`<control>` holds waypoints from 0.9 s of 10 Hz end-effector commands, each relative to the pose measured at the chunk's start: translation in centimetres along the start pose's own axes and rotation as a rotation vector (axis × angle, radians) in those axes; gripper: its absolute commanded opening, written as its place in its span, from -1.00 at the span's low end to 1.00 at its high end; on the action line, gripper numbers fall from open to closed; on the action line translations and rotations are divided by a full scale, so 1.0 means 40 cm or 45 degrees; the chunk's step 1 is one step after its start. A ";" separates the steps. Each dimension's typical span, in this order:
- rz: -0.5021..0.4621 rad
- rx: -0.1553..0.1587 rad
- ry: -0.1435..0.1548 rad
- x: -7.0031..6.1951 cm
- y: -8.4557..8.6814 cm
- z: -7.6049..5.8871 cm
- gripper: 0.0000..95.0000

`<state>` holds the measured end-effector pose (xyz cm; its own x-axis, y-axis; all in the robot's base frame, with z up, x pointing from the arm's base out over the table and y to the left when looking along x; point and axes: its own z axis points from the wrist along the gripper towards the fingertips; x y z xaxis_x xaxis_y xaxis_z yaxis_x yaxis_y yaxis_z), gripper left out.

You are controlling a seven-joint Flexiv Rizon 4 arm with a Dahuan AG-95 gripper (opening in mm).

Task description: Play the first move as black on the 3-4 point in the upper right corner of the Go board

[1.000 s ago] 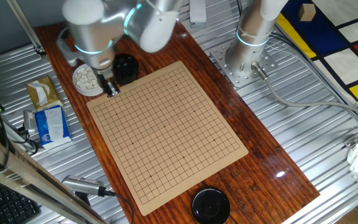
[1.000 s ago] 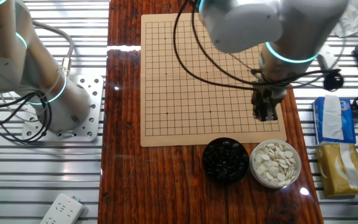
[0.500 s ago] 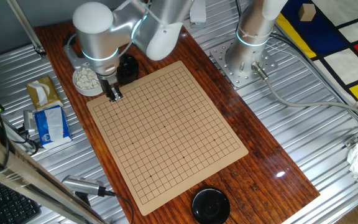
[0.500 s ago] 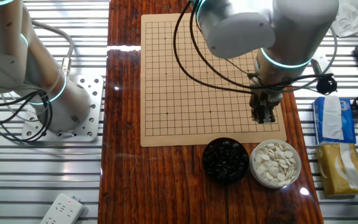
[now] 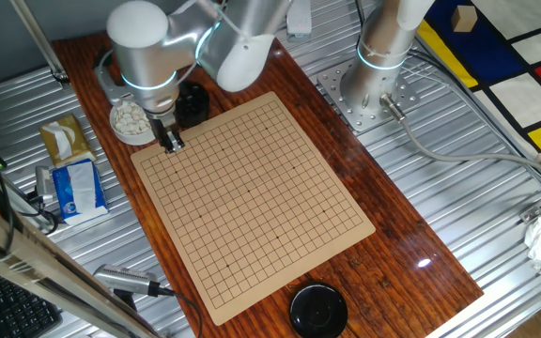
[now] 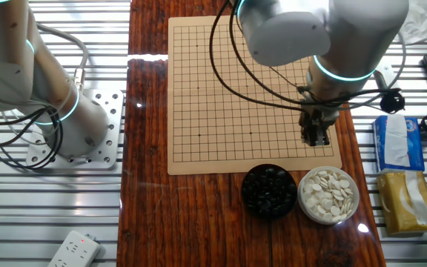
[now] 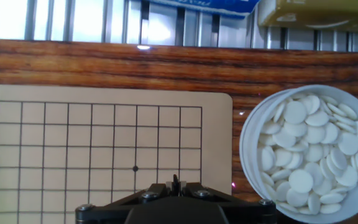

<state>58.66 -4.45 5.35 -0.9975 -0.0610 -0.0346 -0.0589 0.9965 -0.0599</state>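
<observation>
White stones (image 7: pixel 309 146) filled one bowl (image 6: pixel 329 194), and black stones (image 6: pixel 268 188) filled the bowl (image 6: pixel 269 190) beside it; both stood just off the Go board's (image 6: pixel 243 89) edge. A closed black lid or container (image 5: pixel 317 309) sat beyond the board's far end, seen only in one fixed view. The gripper (image 6: pixel 316 134) hung over the board's corner nearest the white bowl, its fingers nearly together. Whether a stone sat between them could not be told. The hand view showed that corner's grid bare of stones, with a star point (image 7: pixel 135 168) near the fingertips.
</observation>
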 end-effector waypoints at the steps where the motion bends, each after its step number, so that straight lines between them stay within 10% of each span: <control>1: 0.016 -0.005 0.034 -0.019 0.012 -0.016 -1.00; 9: -0.011 -0.061 0.034 -0.036 0.028 0.025 -1.00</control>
<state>60.28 -3.28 4.15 -0.9984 -0.0561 -0.0060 -0.0560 0.9984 -0.0111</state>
